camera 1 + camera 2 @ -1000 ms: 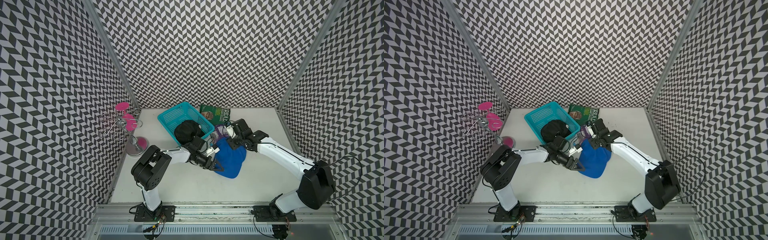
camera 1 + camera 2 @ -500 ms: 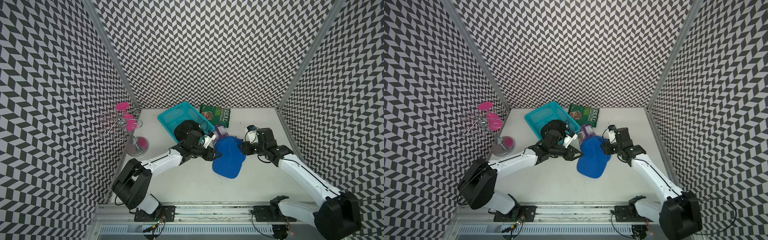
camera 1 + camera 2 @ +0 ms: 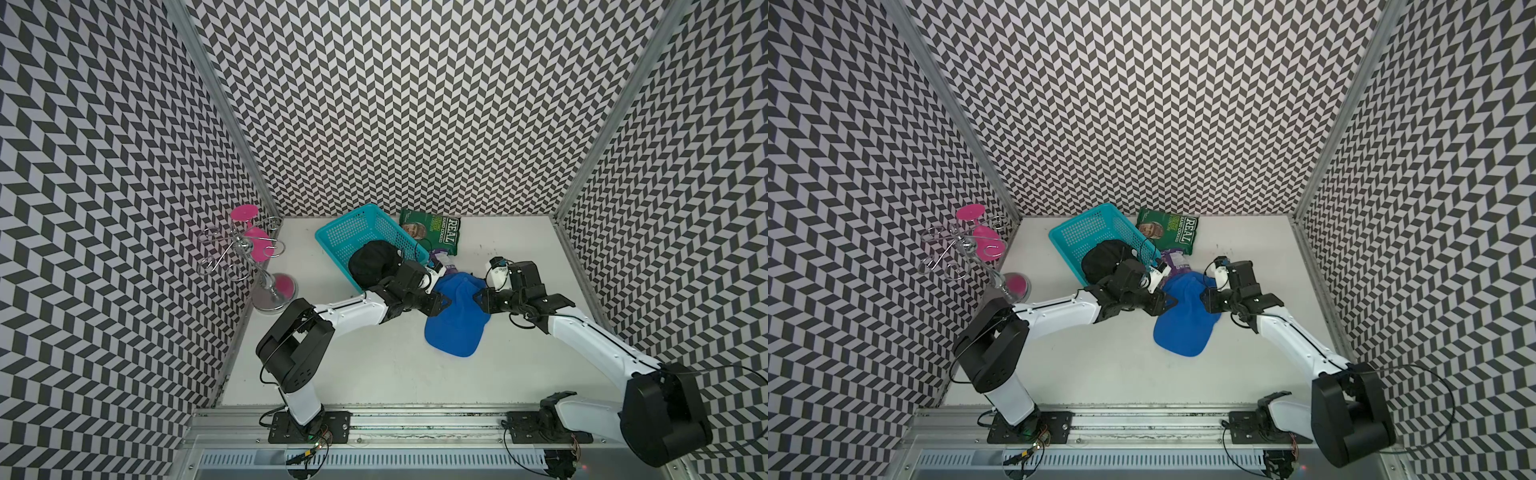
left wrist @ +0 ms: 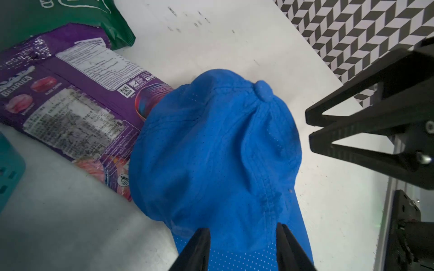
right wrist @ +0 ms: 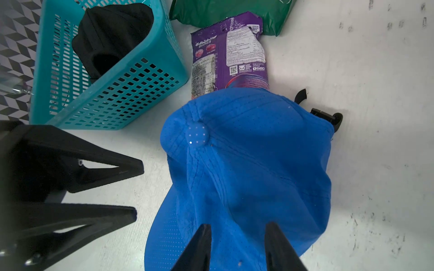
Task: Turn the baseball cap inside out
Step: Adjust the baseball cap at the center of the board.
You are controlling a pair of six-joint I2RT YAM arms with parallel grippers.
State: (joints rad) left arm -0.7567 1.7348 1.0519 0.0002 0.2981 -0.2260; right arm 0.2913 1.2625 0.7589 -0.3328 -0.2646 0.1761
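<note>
Cap point(image 3: 455, 320): blue, lying on table point(image 3: 374, 365), button uppermost; no lettering visible.
Left gripper point(image 5: 138, 191): part-open, empty, just beside cap.
Right gripper point(image 4: 308, 127): part-open, empty, at cap's opposite side.
Packet point(image 4: 70, 93): purple, "BERRIES", one end under cap.
Bag point(image 3: 432, 230): green, "REAL HAND COOKED", behind cap.
Basket point(image 5: 105, 98): teal, near cap, holding black cloth point(image 3: 372, 262).

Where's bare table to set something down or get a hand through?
Free: the front strip between the blue cap brim and the front rail; the back right corner beside the green bag. Crowded: basket, purple packet, cap, left tool and right tool bunch at centre; the glass rack fills the left edge.
</note>
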